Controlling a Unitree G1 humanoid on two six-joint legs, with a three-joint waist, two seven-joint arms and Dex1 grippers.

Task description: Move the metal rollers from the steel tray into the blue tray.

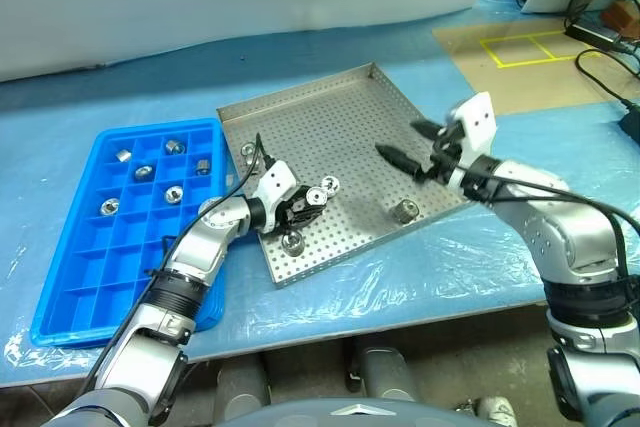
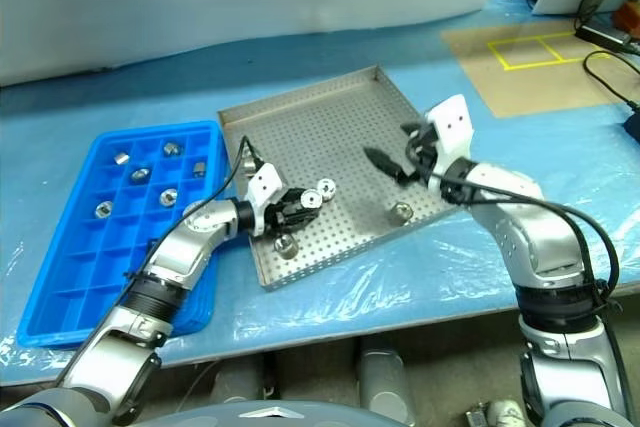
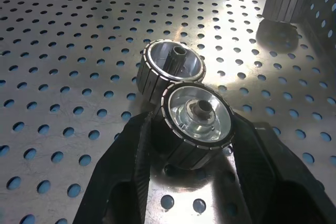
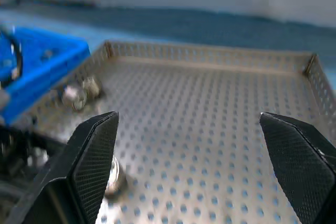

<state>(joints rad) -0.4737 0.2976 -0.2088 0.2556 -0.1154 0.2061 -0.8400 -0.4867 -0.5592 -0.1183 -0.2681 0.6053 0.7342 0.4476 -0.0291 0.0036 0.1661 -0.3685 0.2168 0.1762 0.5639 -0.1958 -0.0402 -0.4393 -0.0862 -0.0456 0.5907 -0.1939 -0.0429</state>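
Fingers of the left gripper [image 3: 199, 145] pinch one shiny grey metal roller [image 3: 198, 124] low over the perforated floor of the large silver-grey steel tray [image 1: 340, 112]. A second roller [image 3: 170, 66] lies just beyond the claw's tips, touching the held one; another roller [image 1: 293, 243] sits on the tray floor right beside the claw. Well apart on the far side of this arm, the bright blue gridded plastic tray [image 1: 70, 292] has six rollers in its compartments. The right gripper [image 1: 412, 147] hovers spread wide above the steel tray, a lone roller [image 1: 404, 211] standing on the floor near its fingertips.
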